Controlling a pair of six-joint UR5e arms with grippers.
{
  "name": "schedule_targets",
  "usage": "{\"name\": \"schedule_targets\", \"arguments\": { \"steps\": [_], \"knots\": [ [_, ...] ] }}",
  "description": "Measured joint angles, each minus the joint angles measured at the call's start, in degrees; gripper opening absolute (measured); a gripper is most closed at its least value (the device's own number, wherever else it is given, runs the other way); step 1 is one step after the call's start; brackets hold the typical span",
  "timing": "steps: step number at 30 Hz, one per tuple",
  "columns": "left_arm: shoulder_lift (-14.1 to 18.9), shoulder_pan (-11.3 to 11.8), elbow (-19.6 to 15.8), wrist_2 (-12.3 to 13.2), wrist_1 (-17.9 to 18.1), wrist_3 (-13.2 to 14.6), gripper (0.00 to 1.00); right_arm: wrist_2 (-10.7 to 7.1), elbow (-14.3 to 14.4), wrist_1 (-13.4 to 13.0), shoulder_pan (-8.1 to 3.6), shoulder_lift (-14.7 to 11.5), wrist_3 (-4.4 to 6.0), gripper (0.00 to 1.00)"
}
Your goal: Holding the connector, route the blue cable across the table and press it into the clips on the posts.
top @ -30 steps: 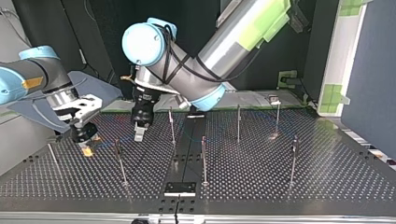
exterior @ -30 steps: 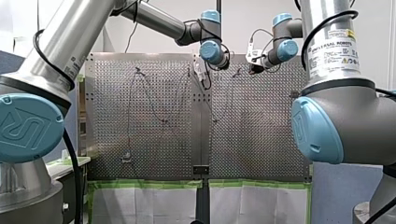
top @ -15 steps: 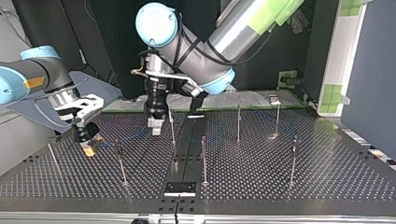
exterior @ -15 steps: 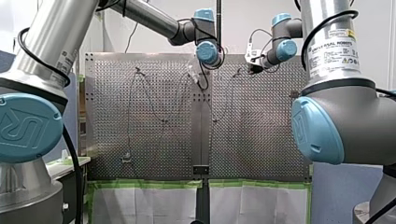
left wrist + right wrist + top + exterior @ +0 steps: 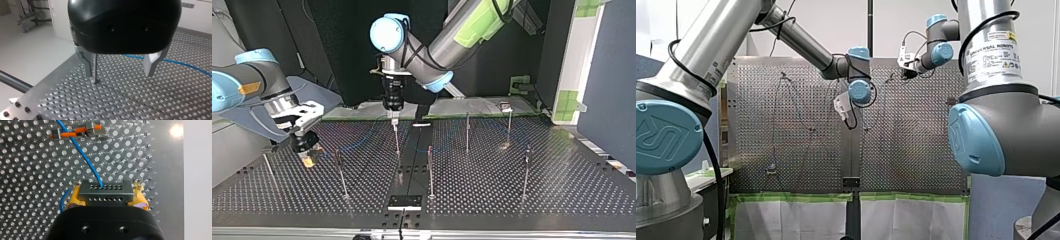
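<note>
Right gripper clenched on the grey connector at the top view's middle left, left gripper spread empty by the upper-centre post, looks late: blue cable zigzagging from post to post, clip-pressing apparently mostly done.

Soft, even light. Front view's wall at twelve o'clock glows pale; top view's backdrop there is dark; table glints faintly.
</note>
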Motion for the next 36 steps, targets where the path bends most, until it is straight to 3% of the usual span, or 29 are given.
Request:
{"name": "schedule_targets", "arguments": {
  "steps": [14,22,36],
  "knots": [
    [-1.3,0.7,-6.8,0.1,6.8,0.0,1.00,0.07,0.0,0.0,0.03,0.1,-0.03,0.00],
    [-2.2,3.8,-11.7,0.1,11.6,0.1,1.00,0.11,0.1,0.0,0.07,0.1,-0.04,0.00],
    [-4.2,4.2,-20.3,0.1,20.3,0.1,1.00,0.18,0.2,-0.1,0.04,0.3,-0.04,0.00]
  ]
}}
